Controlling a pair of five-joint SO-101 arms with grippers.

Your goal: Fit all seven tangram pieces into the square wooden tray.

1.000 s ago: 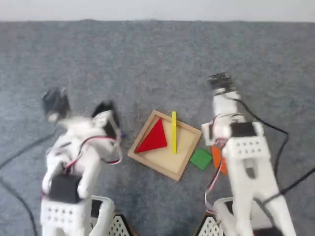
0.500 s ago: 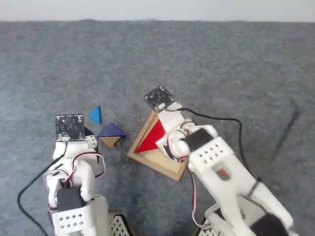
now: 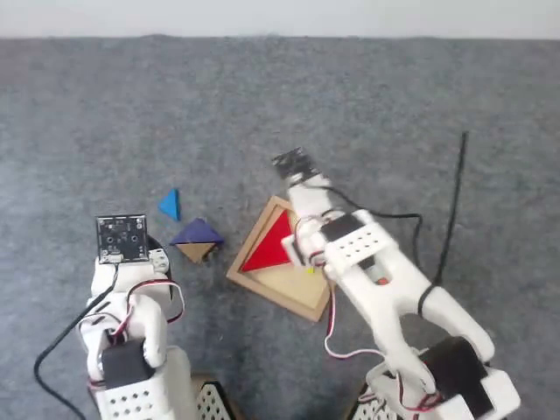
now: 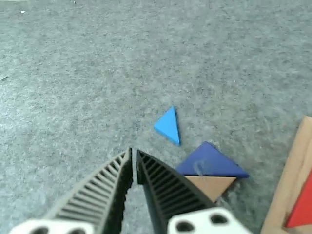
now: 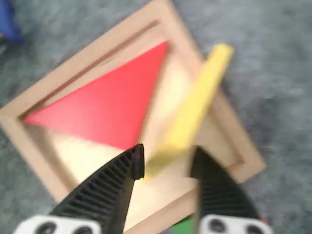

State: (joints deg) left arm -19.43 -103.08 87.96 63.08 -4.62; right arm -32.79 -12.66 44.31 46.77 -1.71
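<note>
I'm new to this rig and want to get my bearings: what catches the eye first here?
The red triangle lying flat in the square wooden tray stands out most, with a yellow piece beside it between the right arm's open jaws. Left of the tray on the grey carpet lie a small blue triangle and a dark blue triangle overlapping a tan triangle.

We see soft, even light over the grey bench [image 3: 394,87] in the high view, brightest on the pale strip [image 3: 280,17] at 12 o'clock. Shadows there are faint and stay close under things. In the left wrist view the bench darkens beneath the left fingers [image 4: 161,187]. In the right wrist view a thin shadow lines the tray [image 5: 83,61] wall beside the red triangle [image 5: 107,107].
</note>
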